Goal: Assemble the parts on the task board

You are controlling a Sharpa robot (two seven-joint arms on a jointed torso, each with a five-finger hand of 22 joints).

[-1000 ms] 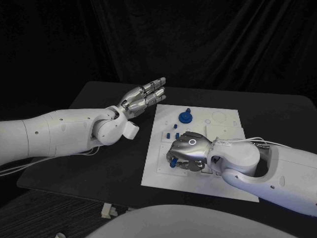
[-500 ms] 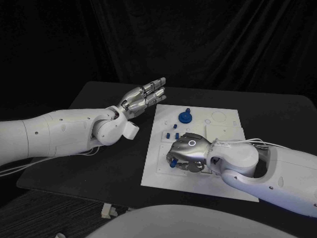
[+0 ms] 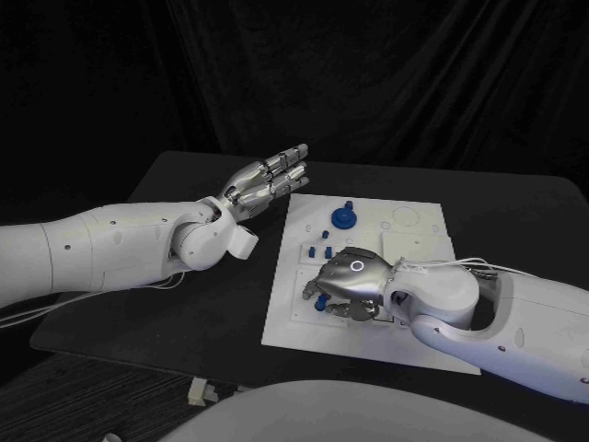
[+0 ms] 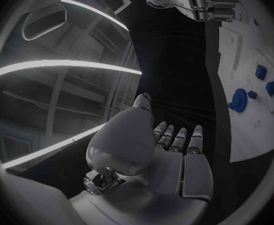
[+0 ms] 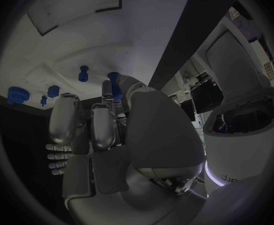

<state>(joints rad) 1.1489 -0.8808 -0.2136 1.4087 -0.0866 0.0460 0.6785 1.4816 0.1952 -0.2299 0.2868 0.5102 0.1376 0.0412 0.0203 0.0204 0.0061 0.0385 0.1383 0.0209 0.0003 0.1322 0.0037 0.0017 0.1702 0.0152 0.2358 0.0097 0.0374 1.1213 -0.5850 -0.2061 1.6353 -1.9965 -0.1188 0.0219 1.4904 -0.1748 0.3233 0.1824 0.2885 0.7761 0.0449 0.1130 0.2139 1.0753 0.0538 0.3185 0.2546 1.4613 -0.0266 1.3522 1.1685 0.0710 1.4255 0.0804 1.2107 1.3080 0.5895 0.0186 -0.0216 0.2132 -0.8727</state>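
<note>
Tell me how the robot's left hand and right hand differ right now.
The left hand hovers over the black table beside the task board; the right hand is down over the board itself. The left hand's fingers are stretched out straight and hold nothing; the right hand's fingers are curled down around a blue part, though whether it grips the part I cannot tell. Both are silver hands on white arms.
</note>
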